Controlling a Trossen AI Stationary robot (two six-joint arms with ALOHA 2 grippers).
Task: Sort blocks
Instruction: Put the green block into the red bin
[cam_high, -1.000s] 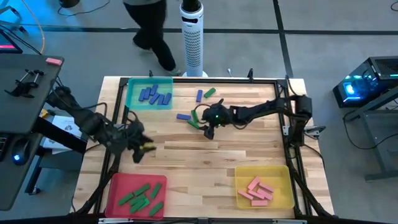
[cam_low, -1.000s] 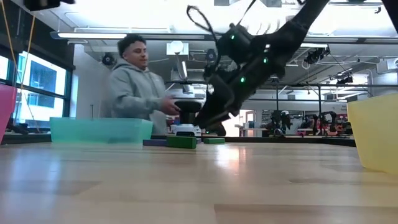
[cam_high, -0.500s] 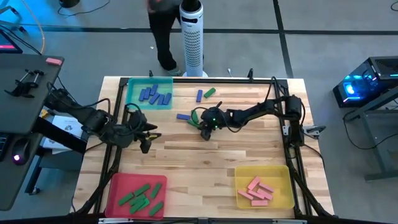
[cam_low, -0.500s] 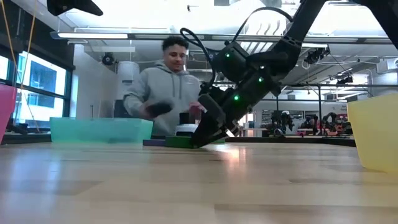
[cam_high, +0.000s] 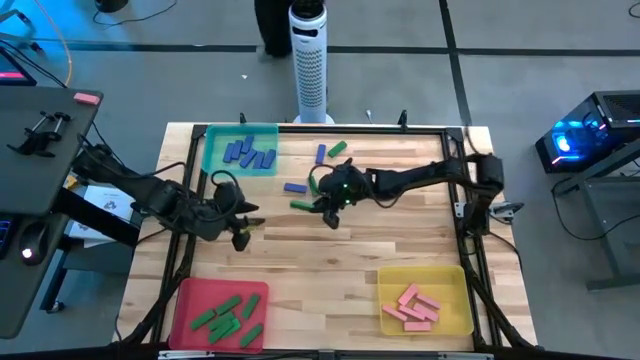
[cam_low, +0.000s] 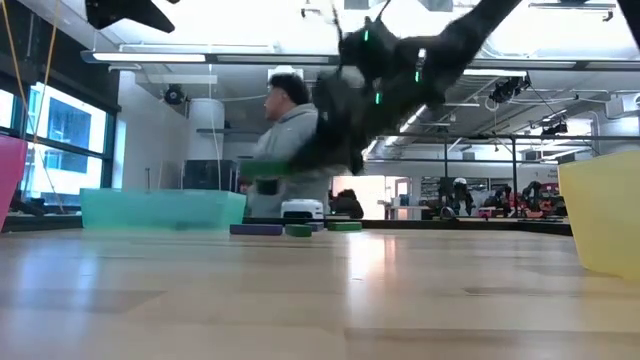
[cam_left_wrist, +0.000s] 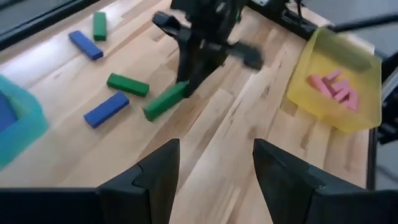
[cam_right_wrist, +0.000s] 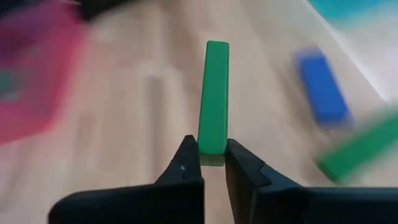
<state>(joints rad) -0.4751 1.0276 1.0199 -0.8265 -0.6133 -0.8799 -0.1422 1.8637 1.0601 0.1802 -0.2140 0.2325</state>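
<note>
Gripping a green block (cam_right_wrist: 214, 99) by one end, the right gripper (cam_high: 325, 208) hangs above the table (cam_high: 340, 250) near its middle — the block juts out past its fingertips. Beside it on the wood lie a blue block (cam_left_wrist: 106, 109) and another green block (cam_left_wrist: 127, 84). The left gripper (cam_high: 240, 228) waits near the table's left edge, fingers spread.

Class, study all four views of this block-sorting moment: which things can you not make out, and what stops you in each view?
- Right gripper, low view: motion blur smears it and its green block.
- Red tray, right wrist view: blur hides its contents.
- Green blocks in the red tray, high view: too small and overlapping to count.
- Left gripper, left wrist view: all but the fingers' ends cut off by the picture edge.
</note>
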